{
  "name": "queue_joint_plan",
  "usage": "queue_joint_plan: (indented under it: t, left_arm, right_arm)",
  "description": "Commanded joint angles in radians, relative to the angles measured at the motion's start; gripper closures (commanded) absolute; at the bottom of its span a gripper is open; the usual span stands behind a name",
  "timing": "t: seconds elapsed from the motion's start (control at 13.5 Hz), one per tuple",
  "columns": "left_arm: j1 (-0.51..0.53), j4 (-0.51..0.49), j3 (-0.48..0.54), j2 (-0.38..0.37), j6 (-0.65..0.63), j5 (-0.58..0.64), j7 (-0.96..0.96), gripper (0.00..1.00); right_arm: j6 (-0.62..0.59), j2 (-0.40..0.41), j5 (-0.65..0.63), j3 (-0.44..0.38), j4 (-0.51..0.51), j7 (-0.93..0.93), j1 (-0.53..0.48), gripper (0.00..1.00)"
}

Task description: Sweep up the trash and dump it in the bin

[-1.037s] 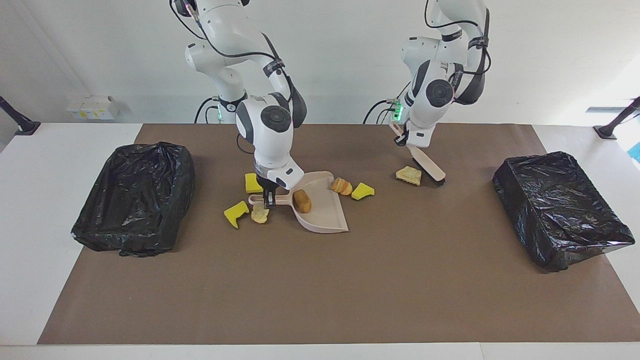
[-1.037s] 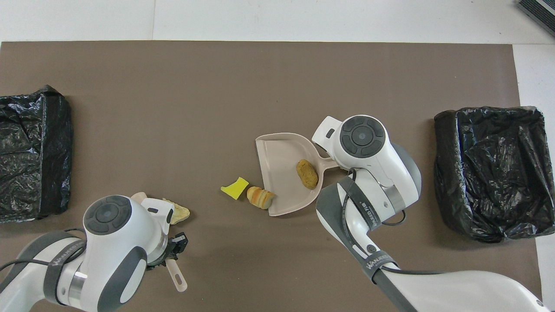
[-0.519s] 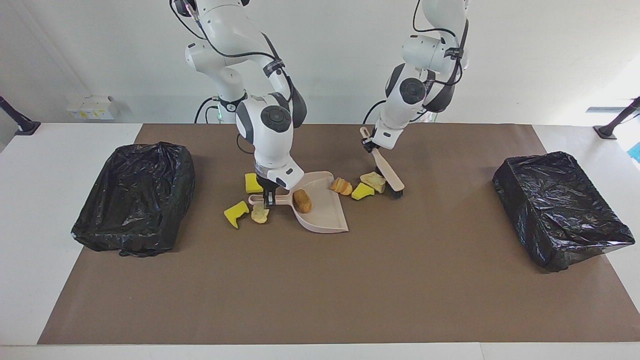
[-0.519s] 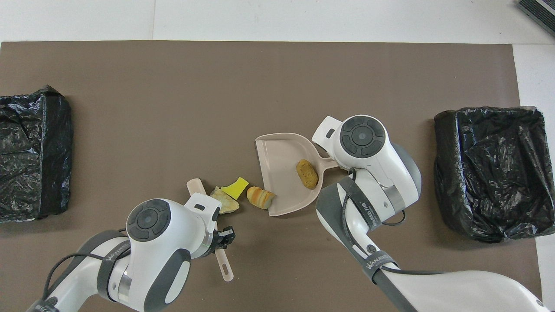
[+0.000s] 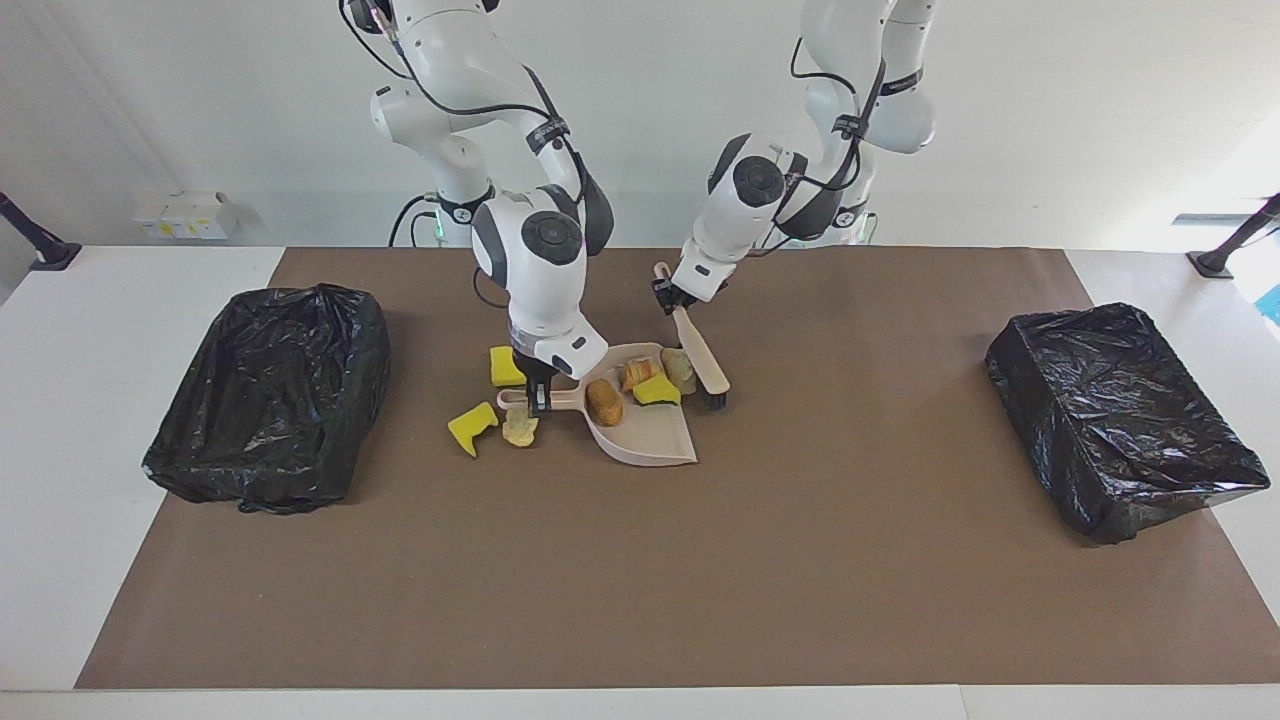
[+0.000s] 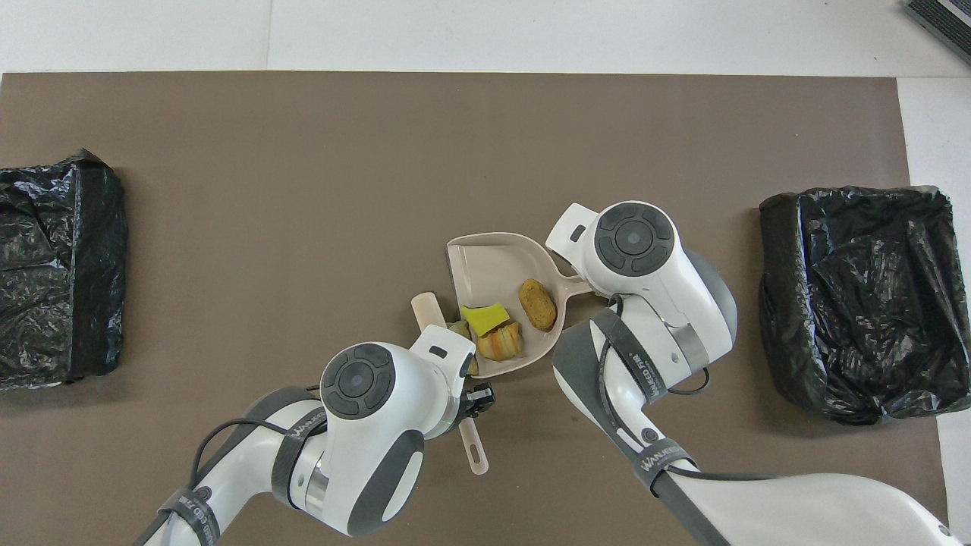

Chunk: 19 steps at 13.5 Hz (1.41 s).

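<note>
While the right end effector (image 5: 541,398) stays low, clamped on the handle of the beige dustpan (image 5: 645,430) and pinning it to the brown mat (image 5: 700,580) on the table, the left end effector (image 5: 668,295) grips the brush (image 5: 700,362) by its handle, bristles down at the pan's open lip. From where I stand, the sweeping step looks partly done: a brown lump (image 5: 604,401), a striped bread-like piece (image 5: 636,374) and a yellow chunk (image 5: 656,392) lie in the pan, and a pale tan scrap (image 5: 680,368) sits right at the lip against the brush. Three more bits of trash lie on the mat around the pan's handle: a yellow block (image 5: 503,366), a bent yellow piece (image 5: 472,426) and a crumbly tan piece (image 5: 519,428). I reckon the next move calls for nudging that last scrap fully in, then bringing the brush round for those three. Both black-lined bins (image 5: 270,395) (image 5: 1120,415) wait at the table's ends.
</note>
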Motion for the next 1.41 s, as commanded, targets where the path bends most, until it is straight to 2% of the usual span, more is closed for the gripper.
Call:
queue_joint_plan:
  t: [0.0,0.22,0.3,0.44,0.59,0.89,1.04,1.19,1.33]
  left_arm:
    - [-0.060,0.051,0.012,0.040,0.071,-0.038,0.014,1.00]
    - [-0.103,0.062,0.014,0.047,0.165,-0.069,-0.004,1.00]
    - [-0.106,0.094,0.014,0.050,0.179,-0.075,-0.006,1.00]
    - [-0.102,0.204,0.017,0.108,0.172,-0.075,-0.041,1.00]
    - [-0.082,0.217,0.019,0.107,0.156,-0.074,-0.026,1.00]
    - [0.007,0.234,0.026,0.086,0.051,-0.039,-0.025,1.00]
    - [0.056,0.232,0.026,0.055,-0.040,0.001,-0.025,1.00]
    - [0.087,0.231,0.026,0.032,-0.173,0.101,-0.025,1.00]
    - [0.103,0.165,0.026,-0.012,-0.236,0.106,-0.041,1.00]
  right_arm:
    - [0.011,-0.004,0.023,0.007,-0.008,-0.021,-0.010,1.00]
    - [0.011,-0.004,0.023,0.007,-0.010,-0.021,-0.010,1.00]
    - [0.011,-0.004,0.023,0.007,-0.010,-0.021,-0.011,1.00]
    - [0.011,-0.004,0.023,0.007,-0.010,-0.021,-0.010,1.00]
    - [0.011,-0.004,0.023,0.007,-0.010,-0.019,-0.010,1.00]
    - [0.011,-0.004,0.023,0.007,-0.014,-0.019,-0.011,1.00]
    - [0.011,-0.004,0.032,0.007,-0.016,-0.019,-0.017,1.00]
    - [0.012,-0.005,0.043,0.007,-0.017,-0.019,-0.024,1.00]
    - [0.012,-0.004,0.044,0.007,-0.017,-0.019,-0.024,1.00]
